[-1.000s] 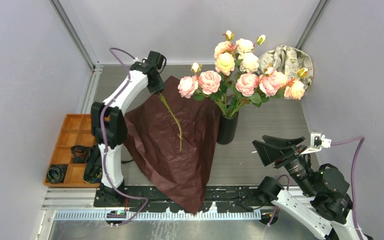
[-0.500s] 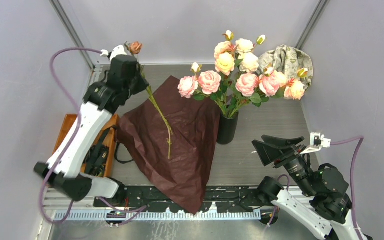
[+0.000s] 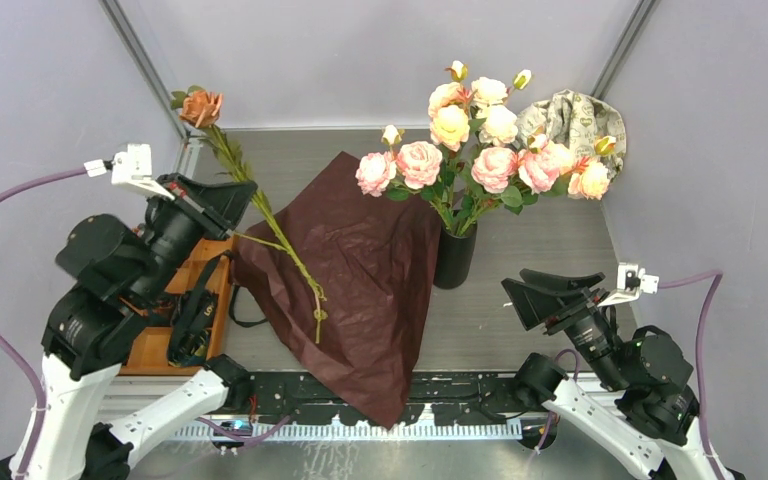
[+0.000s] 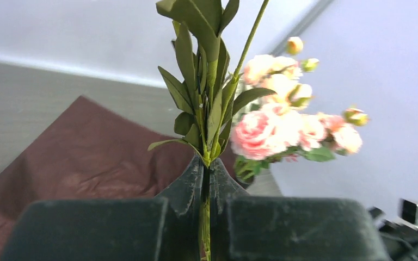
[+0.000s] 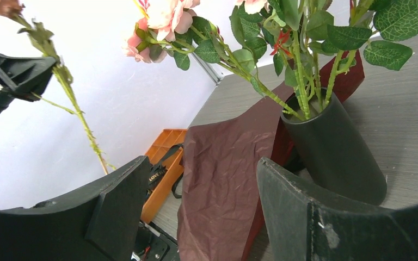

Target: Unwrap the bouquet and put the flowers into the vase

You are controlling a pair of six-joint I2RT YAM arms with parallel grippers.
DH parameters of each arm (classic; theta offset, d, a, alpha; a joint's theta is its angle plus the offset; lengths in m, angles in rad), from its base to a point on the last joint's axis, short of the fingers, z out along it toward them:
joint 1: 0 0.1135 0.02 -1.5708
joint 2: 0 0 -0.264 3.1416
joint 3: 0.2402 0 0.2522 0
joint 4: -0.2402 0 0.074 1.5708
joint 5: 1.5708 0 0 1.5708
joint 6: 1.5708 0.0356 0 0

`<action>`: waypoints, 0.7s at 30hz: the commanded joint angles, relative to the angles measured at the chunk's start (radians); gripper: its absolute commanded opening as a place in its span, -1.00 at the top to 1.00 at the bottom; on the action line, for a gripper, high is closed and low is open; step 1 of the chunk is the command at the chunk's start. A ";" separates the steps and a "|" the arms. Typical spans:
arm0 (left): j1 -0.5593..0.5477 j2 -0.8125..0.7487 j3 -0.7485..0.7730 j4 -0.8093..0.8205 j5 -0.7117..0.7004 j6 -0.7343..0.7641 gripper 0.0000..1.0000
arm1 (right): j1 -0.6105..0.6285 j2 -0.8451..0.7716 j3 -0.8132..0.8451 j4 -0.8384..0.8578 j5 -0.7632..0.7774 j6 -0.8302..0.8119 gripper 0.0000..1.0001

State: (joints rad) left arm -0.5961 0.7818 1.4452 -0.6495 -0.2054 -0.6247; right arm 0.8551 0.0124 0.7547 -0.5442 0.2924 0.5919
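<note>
The left jaws hold an orange rose (image 3: 201, 106) aloft near the red paper (image 3: 360, 290), other flowers (image 3: 480, 140) filling the vase (image 3: 455, 260).

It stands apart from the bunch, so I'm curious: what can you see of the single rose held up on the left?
The orange-pink artificial rose has a small bloom, narrow green leaves and a thin green stem. It tilts, bloom high toward the back left, stem end low over the dark red wrapping paper; whether they touch is unclear. The left gripper is shut on its stem.

Two white-and-black arms (image 3: 58, 400)
White shells (image 3: 600, 425), black joints (image 3: 110, 255), purple cables (image 3: 705, 330) behind the fingers (image 5: 315, 217); fingers are broad matte-black wedges, a small white block (image 3: 132, 165) just behind.
</note>
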 commanded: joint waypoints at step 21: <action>-0.411 0.403 0.205 0.580 0.200 0.367 1.00 | -0.003 -0.006 0.104 -0.089 0.119 -0.034 -0.55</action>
State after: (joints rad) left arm -0.8612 1.1084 1.5242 -0.1608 0.1272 -0.5018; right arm 0.8551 0.0124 0.8059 -0.6106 0.3626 0.5903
